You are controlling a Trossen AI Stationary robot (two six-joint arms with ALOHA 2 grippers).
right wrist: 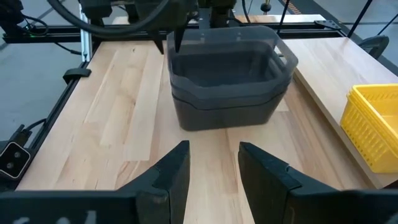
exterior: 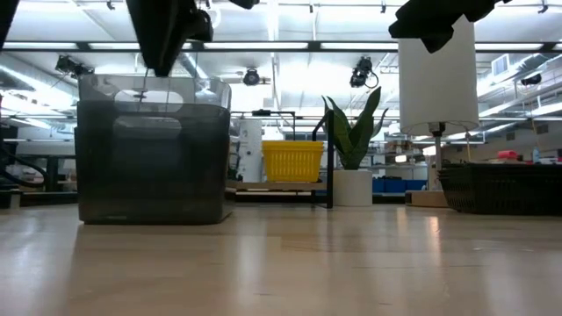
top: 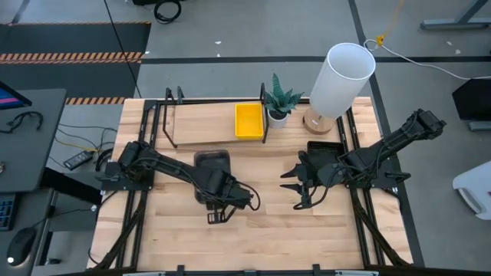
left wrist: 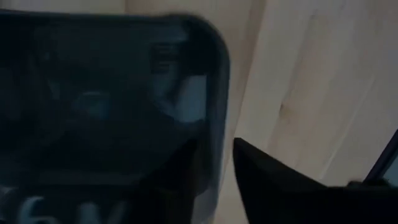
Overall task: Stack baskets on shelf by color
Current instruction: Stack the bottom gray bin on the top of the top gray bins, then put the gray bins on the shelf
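Note:
Two dark grey baskets (right wrist: 227, 74), one nested in the other, stand on the tabletop left of centre. My left gripper (left wrist: 227, 186) points down over their near wall, open, with one finger inside and one outside. My right gripper (right wrist: 214, 168) hangs open and empty to the right of them, above the table. A yellow basket (top: 248, 120) rests on the right end of the shelf (top: 203, 123). A black basket (top: 326, 149) sits on the table under my right arm. My left gripper straddles the grey baskets' near wall (left wrist: 217, 143) from above, pointing down. The outer finger (left wrist: 273, 183) stands clear of the wall, with bare wood showing between. Whether the inner finger (left wrist: 183, 183) touches the wall I cannot tell. The baskets stand on the table.
A potted plant (top: 280, 103) and a white lamp (top: 341, 80) stand at the back right, beside the shelf's end. Black metal rails (top: 357, 199) run along both table sides. Bare wood lies between the two grippers and toward the near edge.

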